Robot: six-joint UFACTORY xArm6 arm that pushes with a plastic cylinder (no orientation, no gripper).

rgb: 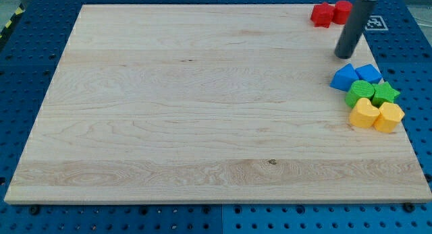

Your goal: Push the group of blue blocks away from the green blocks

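**Risks at the blue–green boundary, board's right edge**

The wooden board lay mostly bare, with every block crowded toward the view's right; that edge was, in my judgement, the first hazard, since a push directed rightward could have carried blocks off the wood. I carried no jaws at all, only a rod, so there was nothing to release, clench or grasp with; my tip rested on the board just above the blue pair and apart from it, below the red blocks. The two red blocks sat touching near the view's top right corner, partly behind my rod; a push of the blues straight up the view would probably have run them into these. The two yellow blocks closed the cluster at the bottom, touching the greens. The green blocks, a rounded one and a star, sat side by side directly under the blues. The blue blocks, one wedge-like and one squarer, touched each other and appeared to touch the greens; from where my tip stood, a downward stroke would likely have pressed blue into green rather than parted them; an off-centre contact might also have split the blue pair.
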